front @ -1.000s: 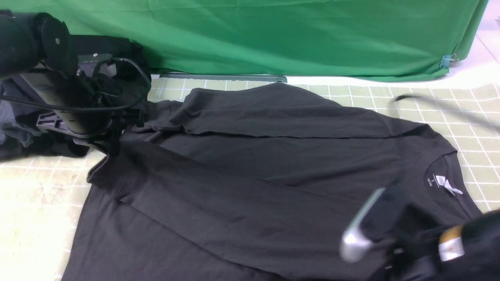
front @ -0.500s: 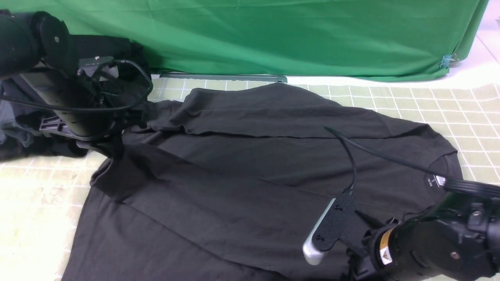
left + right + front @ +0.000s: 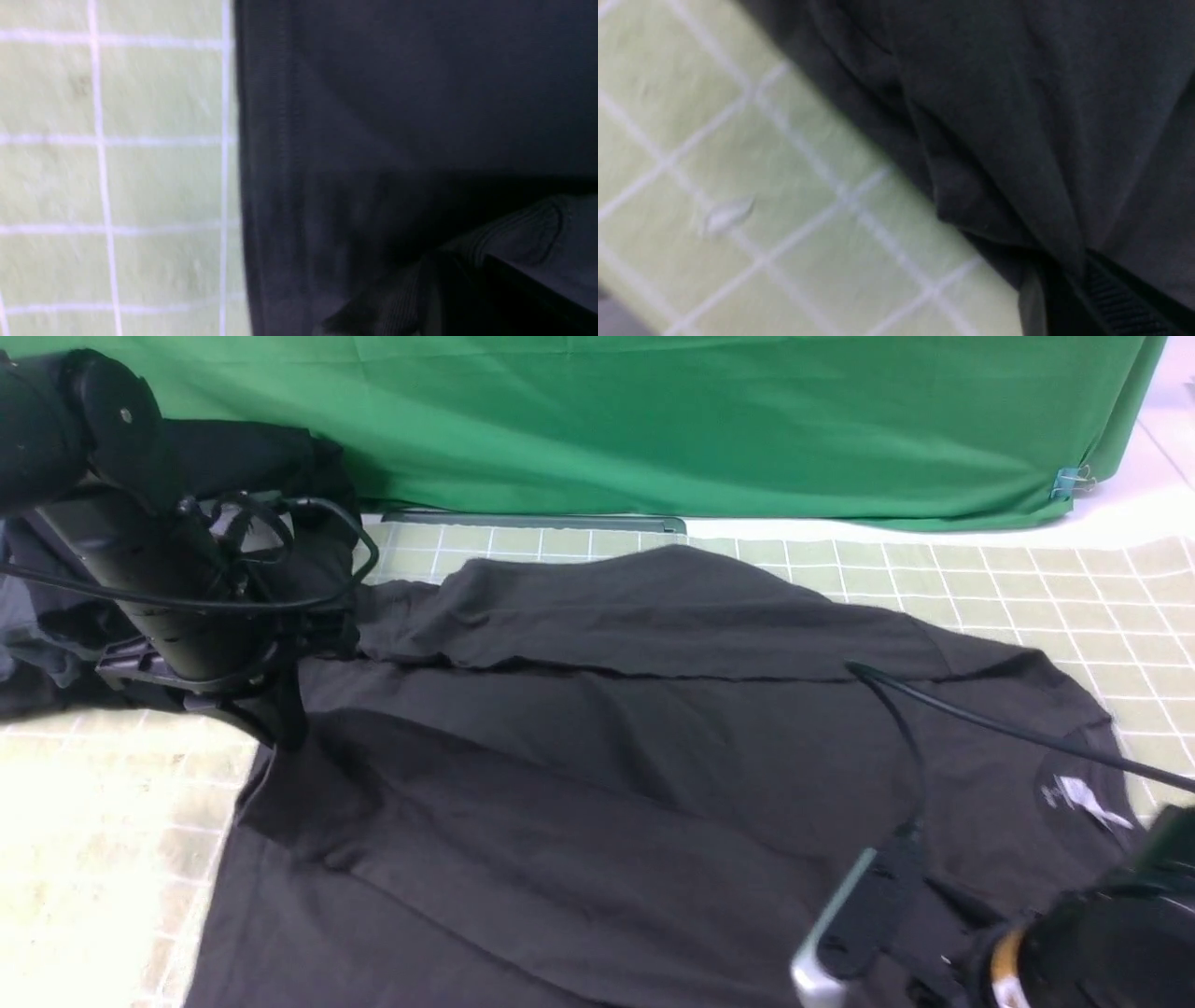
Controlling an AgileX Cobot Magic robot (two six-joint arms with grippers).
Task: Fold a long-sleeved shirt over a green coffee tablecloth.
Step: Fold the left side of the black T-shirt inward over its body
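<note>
Fabric of the charcoal-grey cotton long-sleeved shirt (image 3: 597, 775), spread on the pale yellow-green checked tablecloth (image 3: 1027, 588), is pinched in my left hand (image 3: 280, 723) and my right hand (image 3: 1059, 298) at opposite ends, so folding it over, I judge, needs both lifting evenly.

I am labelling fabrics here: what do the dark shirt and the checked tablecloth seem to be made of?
The shirt looks like soft matte cotton knit: it drapes in loose folds, with a ribbed edge. The tablecloth looks like matte, slightly fuzzy woven cloth; fibre unclear.
</note>
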